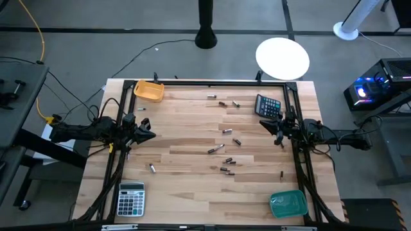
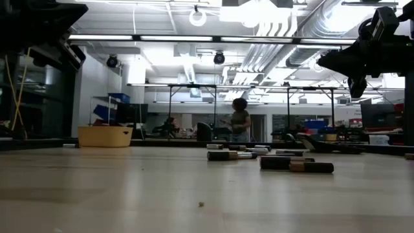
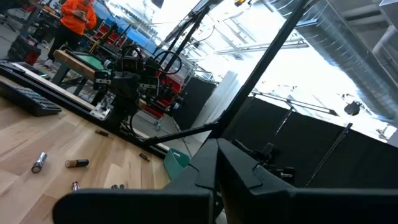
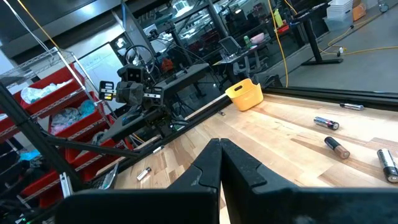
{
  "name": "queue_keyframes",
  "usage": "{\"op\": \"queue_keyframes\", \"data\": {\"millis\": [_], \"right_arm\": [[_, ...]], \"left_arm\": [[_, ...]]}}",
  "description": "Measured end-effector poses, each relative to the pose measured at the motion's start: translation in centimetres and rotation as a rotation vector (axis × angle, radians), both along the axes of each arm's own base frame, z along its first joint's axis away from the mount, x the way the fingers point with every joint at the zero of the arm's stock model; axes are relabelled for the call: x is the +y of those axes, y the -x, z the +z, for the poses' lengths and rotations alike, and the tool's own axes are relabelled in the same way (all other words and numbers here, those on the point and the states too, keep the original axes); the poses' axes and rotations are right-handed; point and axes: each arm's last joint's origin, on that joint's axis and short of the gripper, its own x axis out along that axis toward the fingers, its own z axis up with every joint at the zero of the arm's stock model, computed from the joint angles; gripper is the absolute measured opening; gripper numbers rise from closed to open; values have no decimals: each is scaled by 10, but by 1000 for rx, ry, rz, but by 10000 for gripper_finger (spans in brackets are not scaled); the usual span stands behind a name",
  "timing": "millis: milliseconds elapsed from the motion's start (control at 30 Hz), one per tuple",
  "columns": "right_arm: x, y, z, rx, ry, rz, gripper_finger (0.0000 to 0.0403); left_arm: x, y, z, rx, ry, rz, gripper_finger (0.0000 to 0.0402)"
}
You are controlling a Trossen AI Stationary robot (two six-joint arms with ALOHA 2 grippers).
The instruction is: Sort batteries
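Batteries [image 1: 216, 149] are lying scattered mid-frame on my tabletop [image 1: 186, 186], between calculators [image 1: 131, 199] and trays [image 1: 149, 90]; my left fingers [image 3: 214, 163] and right fingers [image 4: 219, 160] are pressing closed, holding nothing.

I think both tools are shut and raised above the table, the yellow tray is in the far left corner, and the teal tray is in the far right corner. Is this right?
Not quite. The teal tray is in the near right corner, as the high view shows. The far right corner has a calculator. The rest holds: left tool and right tool are shut and raised, and the yellow tray is far left.
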Motion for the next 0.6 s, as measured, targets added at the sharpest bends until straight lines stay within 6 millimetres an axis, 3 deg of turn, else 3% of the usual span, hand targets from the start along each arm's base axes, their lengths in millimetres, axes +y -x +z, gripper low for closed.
{"op": "queue_keyframes", "data": {"millis": [433, 600], "right_arm": [[0, 0, 0, 0, 0, 0, 0], [0, 0, 0, 0, 0, 0, 0]], "left_arm": [[0, 0, 0, -2, 1, 1, 1], [8, 4, 12, -125, 212, 207, 1]]}}
